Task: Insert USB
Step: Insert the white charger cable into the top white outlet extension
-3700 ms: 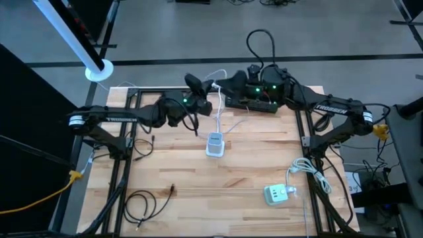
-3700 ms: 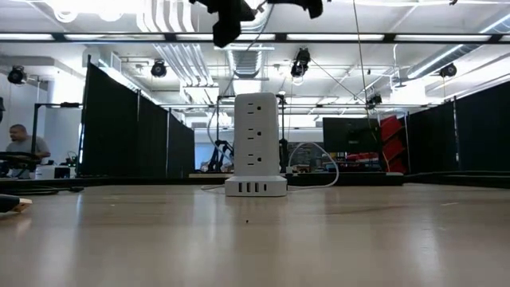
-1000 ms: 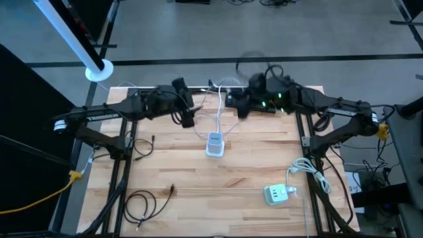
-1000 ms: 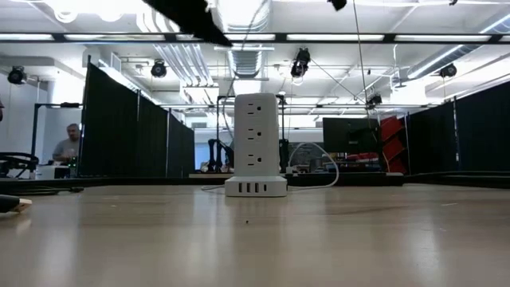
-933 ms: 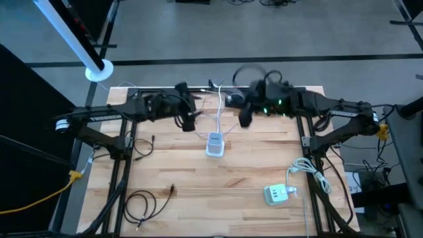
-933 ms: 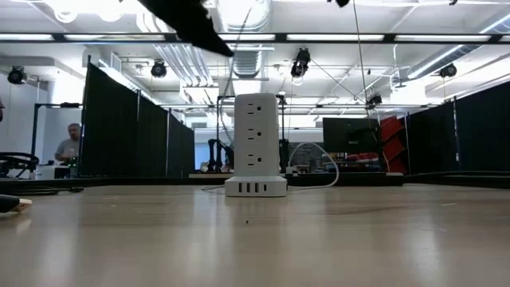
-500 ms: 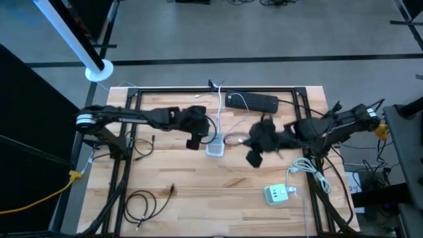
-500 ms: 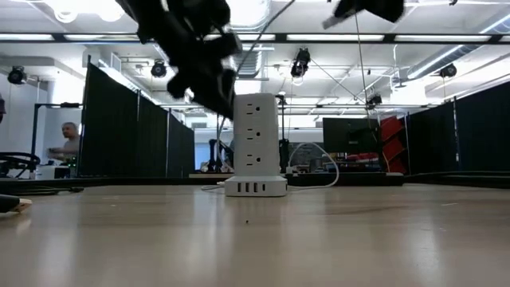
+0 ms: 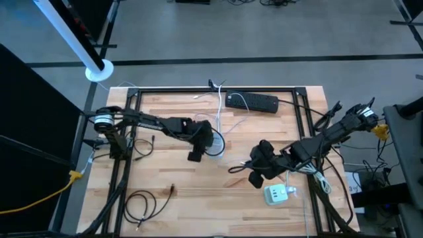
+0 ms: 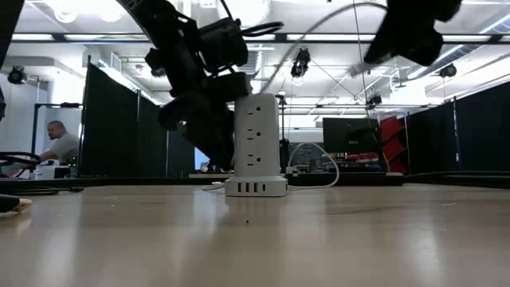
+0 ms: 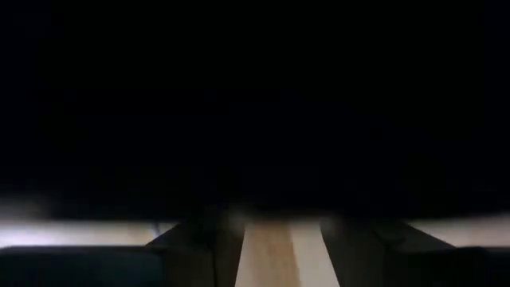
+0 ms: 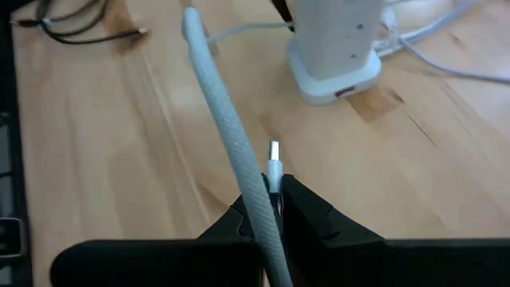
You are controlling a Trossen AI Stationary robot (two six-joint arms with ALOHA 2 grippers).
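The left wrist view is almost wholly black. At frame centre of the high view, the left gripper (image 9: 198,147) half hides the white power tower (image 10: 256,146); its finger spread cannot be told. Lower right of centre, the right gripper (image 9: 254,173) has its fingers (image 12: 307,209) clamped tight on the silver-tipped USB plug (image 12: 273,162) with its pale braided cable (image 12: 227,126), above the table (image 9: 198,198).
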